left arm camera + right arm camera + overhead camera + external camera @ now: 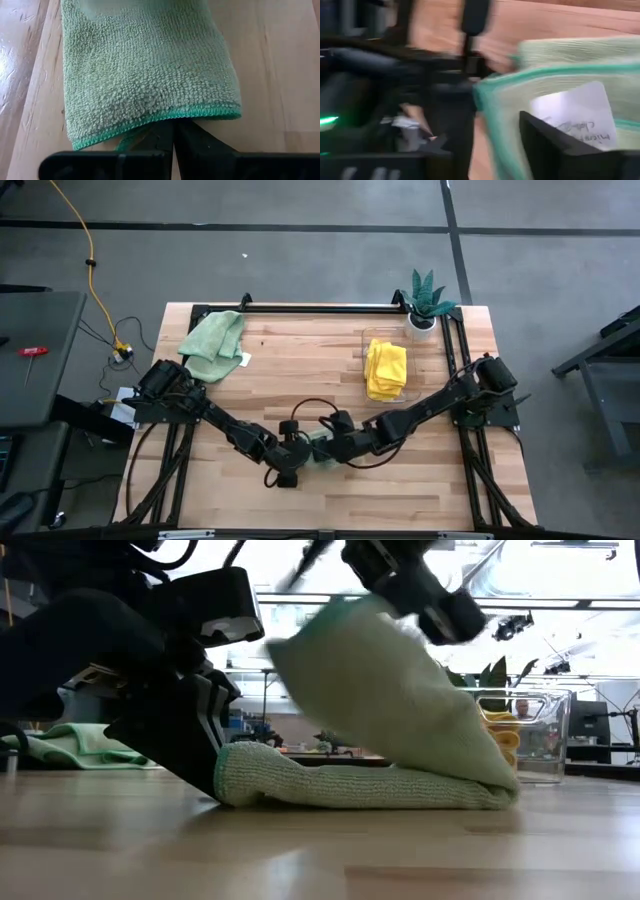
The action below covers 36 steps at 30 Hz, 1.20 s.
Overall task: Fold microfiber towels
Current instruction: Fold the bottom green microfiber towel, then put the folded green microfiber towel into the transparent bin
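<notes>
**Left gripper pins the sage towel edge; right gripper carries the fold over**

The left gripper [174,137] has its fingers together on the hemmed edge of the sage green towel [380,785], holding that edge down on the table [300,350] near the front centre. The right gripper [425,595] is above the same towel with a raised flap standing up under it. Whether its fingers are gripping that flap or have parted from it cannot be told; the right wrist view shows the towel's edge and a white care label right against one finger, but motion blur hides the contact.

Risks from this position:
- If the raised flap comes free before it is over the pinned edge, it is likely to slump back or land askew, leaving an uneven fold.
- If the right arm pulls too hard across, the hem may slip out of the left gripper's pinch and the whole towel may drag.
- The two grippers work close together; a low crossing path could bring them into contact.

Pose: both arms reach inward and meet at the table's front centre. The left arm is low, fingertips at the table surface. The right arm comes in from above, angled down.

Other towels: a loose sage green towel [213,345] lies at the rear left; folded yellow towels [386,368] sit in a clear bin [362,340] at the rear right, beside a potted plant [425,302].
</notes>
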Tool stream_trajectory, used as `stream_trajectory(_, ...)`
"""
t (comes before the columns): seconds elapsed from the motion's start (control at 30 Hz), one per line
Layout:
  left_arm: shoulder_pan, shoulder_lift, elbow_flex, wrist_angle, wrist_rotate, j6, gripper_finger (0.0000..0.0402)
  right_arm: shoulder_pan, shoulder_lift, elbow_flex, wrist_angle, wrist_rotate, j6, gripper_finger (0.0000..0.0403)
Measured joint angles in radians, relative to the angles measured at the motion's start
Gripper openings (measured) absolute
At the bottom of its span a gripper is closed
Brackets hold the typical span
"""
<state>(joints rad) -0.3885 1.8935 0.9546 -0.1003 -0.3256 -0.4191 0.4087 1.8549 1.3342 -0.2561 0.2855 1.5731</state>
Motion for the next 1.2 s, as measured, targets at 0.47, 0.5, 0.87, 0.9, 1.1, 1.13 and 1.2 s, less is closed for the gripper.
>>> stream_trajectory(0.47,-0.005,-0.119,-0.006,-0.173,0.02,0.05,0.0,-0.047,-0.139,0.001,-0.096,-0.053,-0.277,0.025)
stream_trajectory(0.5,-0.008,-0.151,-0.006,-0.21,0.009,0.058,0.0,-0.05,-0.152,0.001,-0.13,-0.083,-0.299,0.025)
stream_trajectory(0.87,-0.128,-0.302,-0.081,0.0,-0.019,0.009,0.0,-0.021,-0.202,-0.001,-0.346,-0.155,-0.368,0.025)
stream_trajectory(0.9,-0.135,-0.285,-0.084,0.019,-0.028,0.004,0.0,-0.021,-0.203,0.001,-0.347,-0.15,-0.367,0.025)
stream_trajectory(1.1,-0.139,-0.127,-0.062,0.19,-0.08,-0.032,0.0,-0.019,-0.219,0.0,-0.392,-0.129,-0.362,0.025)
stream_trajectory(1.13,-0.137,-0.109,-0.06,0.195,-0.101,-0.04,0.0,-0.019,-0.221,0.0,-0.386,-0.129,-0.361,0.025)
stream_trajectory(1.2,-0.133,-0.055,-0.044,0.224,-0.114,-0.053,0.0,-0.019,-0.222,0.001,-0.386,-0.129,-0.36,0.025)
